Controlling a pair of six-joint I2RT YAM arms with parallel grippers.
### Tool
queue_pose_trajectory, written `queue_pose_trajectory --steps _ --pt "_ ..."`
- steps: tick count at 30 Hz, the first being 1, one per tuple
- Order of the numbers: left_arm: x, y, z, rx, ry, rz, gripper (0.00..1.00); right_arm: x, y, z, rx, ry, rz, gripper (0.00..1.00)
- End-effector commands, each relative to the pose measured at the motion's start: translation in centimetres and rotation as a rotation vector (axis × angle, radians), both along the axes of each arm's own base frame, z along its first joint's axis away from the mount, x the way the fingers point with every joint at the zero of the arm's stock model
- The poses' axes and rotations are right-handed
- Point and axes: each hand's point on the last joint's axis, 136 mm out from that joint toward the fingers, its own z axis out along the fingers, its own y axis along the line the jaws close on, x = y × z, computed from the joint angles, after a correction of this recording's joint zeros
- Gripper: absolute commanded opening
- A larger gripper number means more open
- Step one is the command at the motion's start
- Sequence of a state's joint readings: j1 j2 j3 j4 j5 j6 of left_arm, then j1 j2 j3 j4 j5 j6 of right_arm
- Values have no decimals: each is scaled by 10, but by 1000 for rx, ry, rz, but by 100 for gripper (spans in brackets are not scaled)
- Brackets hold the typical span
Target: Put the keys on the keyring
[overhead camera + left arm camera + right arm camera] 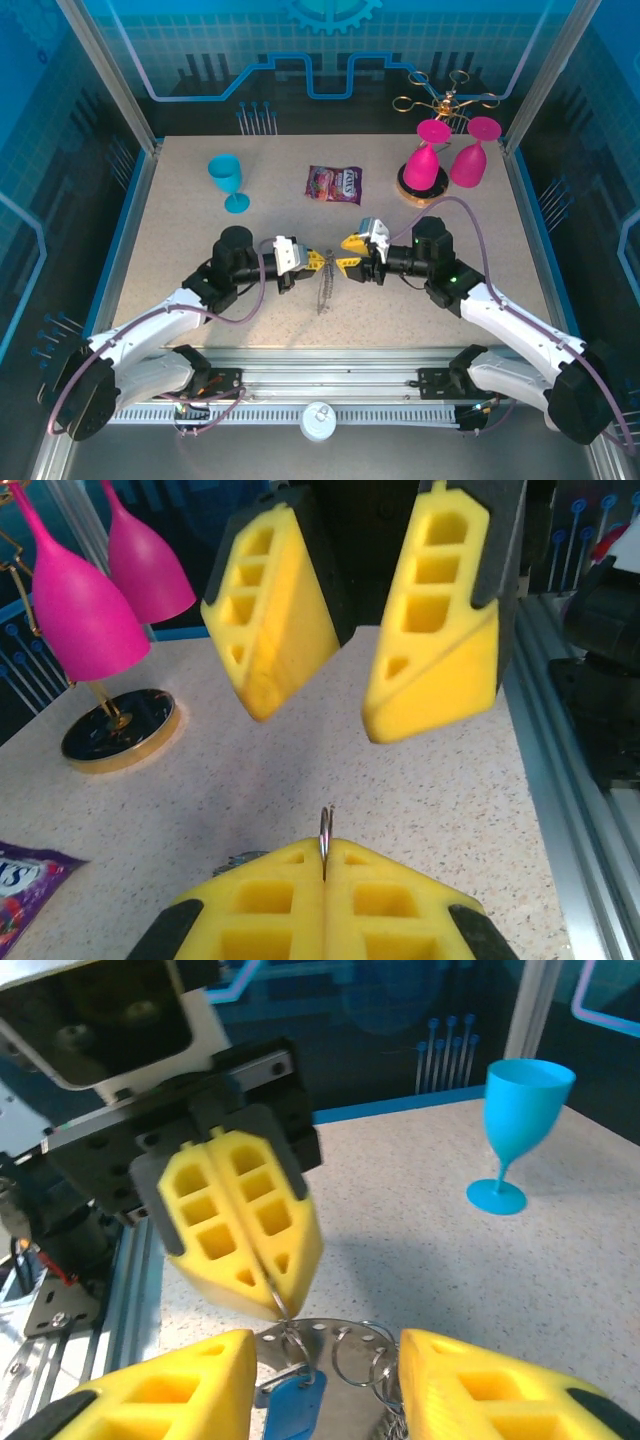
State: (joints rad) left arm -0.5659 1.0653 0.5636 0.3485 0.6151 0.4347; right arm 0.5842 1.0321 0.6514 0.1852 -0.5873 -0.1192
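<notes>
Right wrist view: the left fingers are pressed together on a thin ring. The key with its blue head hangs just below it. The right fingers stand apart on either side of the key, apparently touching nothing. In the top view the keyring dangles between both grippers, mid-worktop.

The ring is pinched edge-on at the very tips, so it could likely twist or slip out and drop the bunch. If the right fingers close, they might catch the loose rings or the chain rather than the key.

The blue goblet, candy bag and pink goblets sit far off, so nothing stands in the way.
</notes>
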Motion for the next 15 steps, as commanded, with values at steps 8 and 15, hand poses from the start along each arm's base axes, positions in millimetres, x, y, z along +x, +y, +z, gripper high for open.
queue_pose_trajectory --steps 8,15 --pt "-14 -6 17 -84 -22 -119 0 -24 17 -10 -57 -153 178 31" --pt "-18 -6 17 -87 -23 -135 0 -21 24 -9 -48 -169 168 21"
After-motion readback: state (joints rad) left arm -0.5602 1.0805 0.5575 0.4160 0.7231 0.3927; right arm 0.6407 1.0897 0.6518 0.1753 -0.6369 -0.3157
